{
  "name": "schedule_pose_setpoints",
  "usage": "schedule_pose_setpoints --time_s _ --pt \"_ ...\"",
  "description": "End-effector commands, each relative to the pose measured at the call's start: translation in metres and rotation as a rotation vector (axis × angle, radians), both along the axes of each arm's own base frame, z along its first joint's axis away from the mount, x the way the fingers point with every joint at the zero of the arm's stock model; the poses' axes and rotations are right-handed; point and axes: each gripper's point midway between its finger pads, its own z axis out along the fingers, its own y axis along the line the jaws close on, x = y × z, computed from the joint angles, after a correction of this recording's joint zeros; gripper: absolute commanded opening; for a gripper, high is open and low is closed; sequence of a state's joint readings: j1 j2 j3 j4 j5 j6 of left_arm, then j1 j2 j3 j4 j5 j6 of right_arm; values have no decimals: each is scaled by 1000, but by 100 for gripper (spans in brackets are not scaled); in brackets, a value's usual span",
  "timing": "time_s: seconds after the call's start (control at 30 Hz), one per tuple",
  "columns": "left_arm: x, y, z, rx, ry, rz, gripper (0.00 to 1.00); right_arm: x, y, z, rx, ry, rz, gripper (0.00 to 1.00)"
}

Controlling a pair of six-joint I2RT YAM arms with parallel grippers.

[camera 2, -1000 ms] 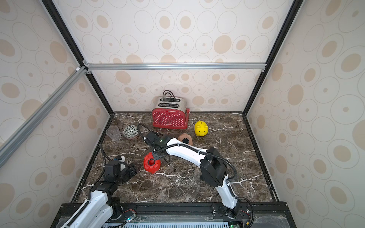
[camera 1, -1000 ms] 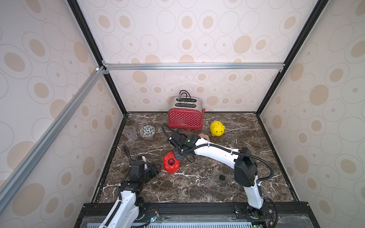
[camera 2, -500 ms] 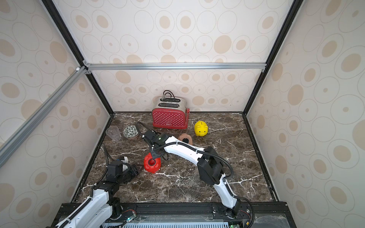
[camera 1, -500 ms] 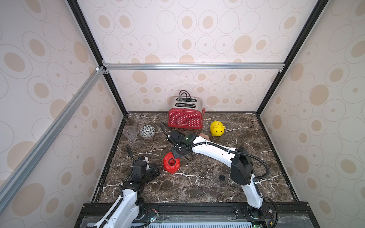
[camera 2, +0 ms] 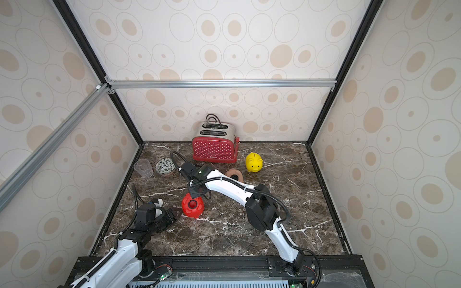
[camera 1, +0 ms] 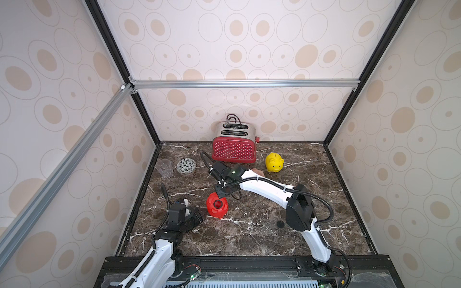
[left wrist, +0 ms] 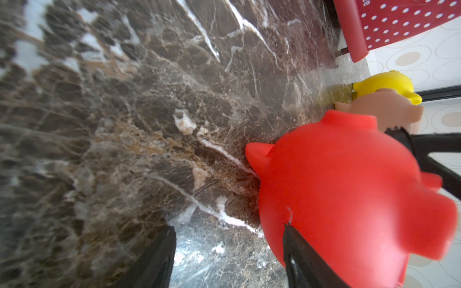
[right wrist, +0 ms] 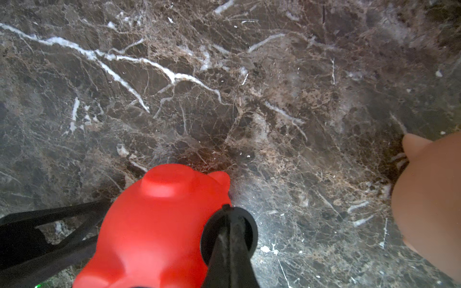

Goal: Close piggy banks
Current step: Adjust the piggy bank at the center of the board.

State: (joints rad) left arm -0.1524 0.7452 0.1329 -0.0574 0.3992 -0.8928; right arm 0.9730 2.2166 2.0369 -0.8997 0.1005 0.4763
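We see the red piggy bank (camera 1: 217, 205) lying on the table (camera 1: 252, 239), left of centre in both top views, with a round dark-red circle on its upturned side. The right gripper (camera 1: 220, 196) meets its upper edge, fingers clenched together. In the right wrist view a round black shape sits at their tips against the pig, and we cannot tell what it is. The left gripper (camera 1: 201, 216) lies low at the pig's lower left, fingers released and spread. In the left wrist view bare table shows between them, and one finger (left wrist: 299, 256) is at the pig's flank, grasping nothing.

Higher in the frame, the peach-pink piggy bank (camera 2: 234, 174) lies just behind the right arm, and the yellow piggy bank (camera 1: 274, 162) stands upright to its upper right. The red polka-dot toaster (camera 1: 234, 149) stands at the back wall. A patterned bowl (camera 1: 186, 166) and a clear cup (camera 1: 164, 168) sit near the table's left edge. A small black disc (camera 1: 280, 224) lies to the lower right of the red pig.
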Motion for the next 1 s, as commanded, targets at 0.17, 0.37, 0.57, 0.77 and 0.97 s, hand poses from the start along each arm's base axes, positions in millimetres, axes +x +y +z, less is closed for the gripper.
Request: schedule_pose_setpoints --time_s 0.17,0.37,0.57,0.77,0.97 --pt "-16 -1 3 18 9 -37 75 -2 4 -6 -14 42 38 0" --pt "-15 11 7 66 -1 16 77 6 -5 3 -37 3 9 0" --pt "-6 29 19 158 -43 81 77 8 -18 21 -47 -36 -29 0" --pt "5 43 34 266 -62 103 77 2 -38 39 -42 -55 -88 0" --pt "8 46 34 275 -67 117 77 -11 -52 52 -18 -34 -145 0"
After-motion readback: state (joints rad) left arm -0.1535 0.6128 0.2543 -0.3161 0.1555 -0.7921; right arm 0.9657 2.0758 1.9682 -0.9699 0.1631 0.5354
